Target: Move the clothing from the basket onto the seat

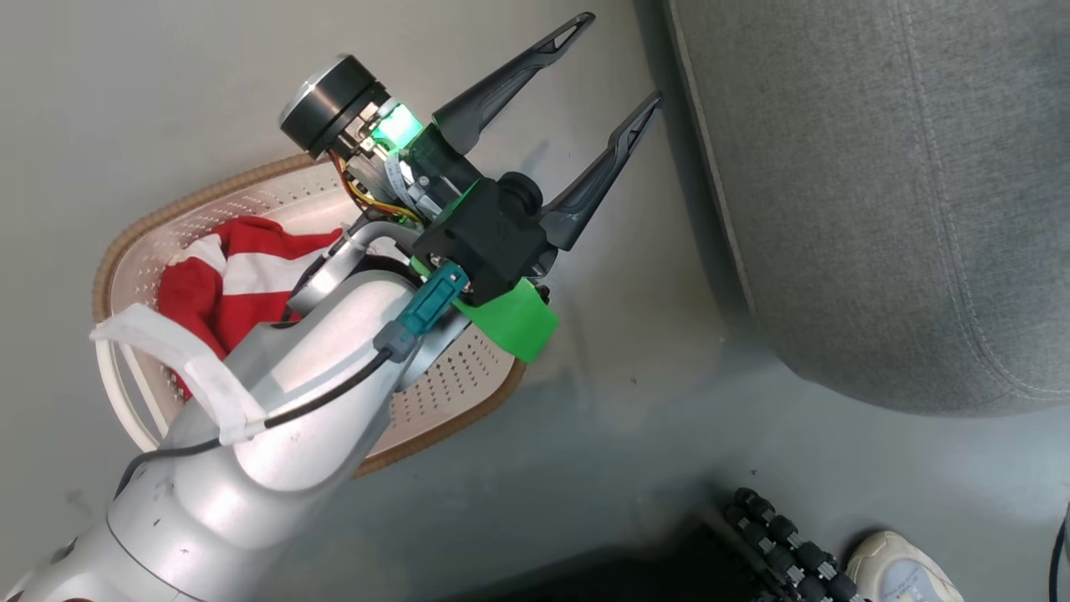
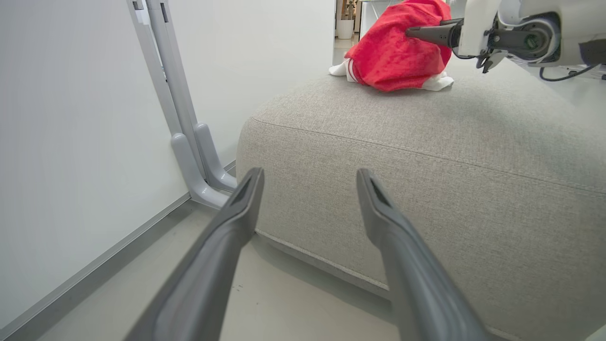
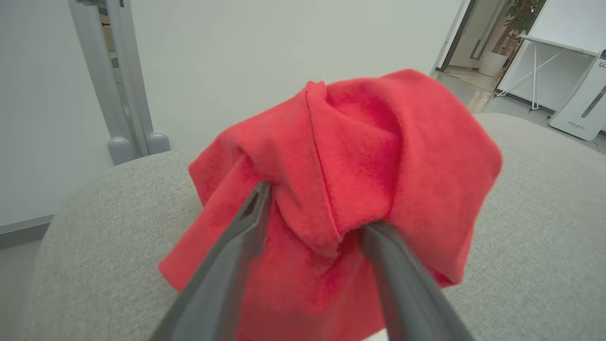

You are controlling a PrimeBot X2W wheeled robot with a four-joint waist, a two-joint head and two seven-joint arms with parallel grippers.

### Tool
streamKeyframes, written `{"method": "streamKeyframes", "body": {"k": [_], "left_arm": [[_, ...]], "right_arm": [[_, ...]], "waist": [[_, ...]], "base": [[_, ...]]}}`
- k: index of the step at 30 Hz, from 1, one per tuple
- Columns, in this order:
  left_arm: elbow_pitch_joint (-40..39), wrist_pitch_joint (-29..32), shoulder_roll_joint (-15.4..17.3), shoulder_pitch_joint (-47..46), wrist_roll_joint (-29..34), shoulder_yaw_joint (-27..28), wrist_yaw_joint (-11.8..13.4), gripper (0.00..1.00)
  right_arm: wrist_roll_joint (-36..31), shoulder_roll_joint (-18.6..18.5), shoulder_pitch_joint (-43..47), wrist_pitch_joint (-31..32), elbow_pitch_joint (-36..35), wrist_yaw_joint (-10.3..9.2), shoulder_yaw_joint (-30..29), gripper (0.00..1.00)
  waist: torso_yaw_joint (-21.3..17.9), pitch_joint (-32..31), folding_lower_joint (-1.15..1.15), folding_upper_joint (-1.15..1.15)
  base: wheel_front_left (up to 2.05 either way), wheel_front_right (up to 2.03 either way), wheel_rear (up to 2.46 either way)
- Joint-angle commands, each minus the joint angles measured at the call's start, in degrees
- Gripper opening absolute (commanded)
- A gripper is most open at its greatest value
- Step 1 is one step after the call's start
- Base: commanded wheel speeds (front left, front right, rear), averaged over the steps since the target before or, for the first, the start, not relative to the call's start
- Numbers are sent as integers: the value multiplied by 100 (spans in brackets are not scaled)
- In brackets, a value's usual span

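The basket (image 1: 125, 242) stands on the floor left of the seat (image 1: 878, 209), with red and white striped clothing (image 1: 242, 267) inside, partly hidden by my left forearm. My left gripper (image 1: 620, 58) hangs open and empty over the floor between basket and seat, facing the seat's side (image 2: 426, 156). A bunched red garment (image 2: 393, 52) rests on top of the seat. My right gripper (image 3: 315, 208) is open, and its fingers (image 3: 246, 237) stand apart with a fold of that red garment (image 3: 369, 156) between them.
A person's pale shoe (image 1: 899, 573) and a black ribbed part (image 1: 782, 535) are on the floor by the seat's near corner. Grey post feet (image 2: 199, 161) stand against the white wall beside the seat. A white table and unit (image 3: 582, 94) lie beyond.
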Motion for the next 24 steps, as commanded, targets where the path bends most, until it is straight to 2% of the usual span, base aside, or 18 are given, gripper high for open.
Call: {"method": "streamKeyframes", "body": {"k": [1, 15, 24], "left_arm": [[43, -52, -21, 22, -82, -9, 48, 100], [485, -356, -118, 609, -415, 49, 213, 100], [564, -413, -216, 1191, -649, 304, 420, 100]], "right_arm": [[29, -14, 226, -19, -50, -6, 67, 100], [237, 165, 1870, -19, -998, -6, 721, 100], [310, 339, 2724, -19, -1866, -6, 1350, 100]], "waist": [[-7, -149, -1, 45], [-111, -1380, -1, 45], [322, -2148, -1, 45]], "base": [[0, 0, 0], [0, 0, 0], [0, 0, 0]]}}
